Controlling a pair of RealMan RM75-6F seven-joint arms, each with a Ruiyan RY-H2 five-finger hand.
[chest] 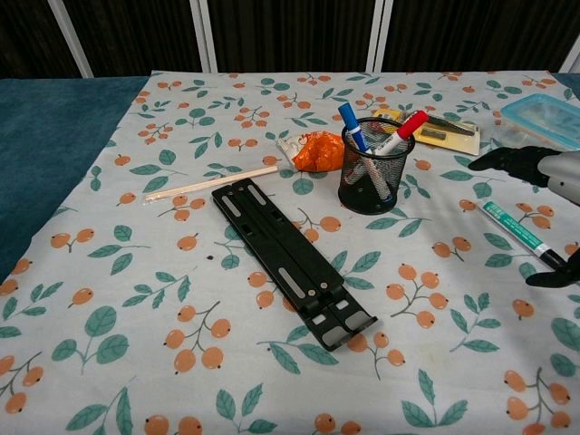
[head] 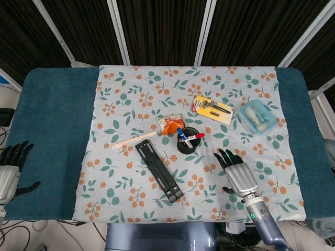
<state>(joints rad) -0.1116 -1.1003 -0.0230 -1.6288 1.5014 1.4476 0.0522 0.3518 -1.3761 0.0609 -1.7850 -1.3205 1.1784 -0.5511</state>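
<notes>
Black folding stand center; orange packet, wooden stick, razor card, blue container.

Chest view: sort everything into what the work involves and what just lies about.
In the work: right hand, open above the green marker; mesh pen cup nearby.
Lying about: black stand, orange packet, chopsticks, razor card, blue box.

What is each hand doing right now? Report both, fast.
Left hand: open, holding nothing, on the blue table edge.
Right hand: open, fingers spread above the green marker pen, not gripping it.
</notes>
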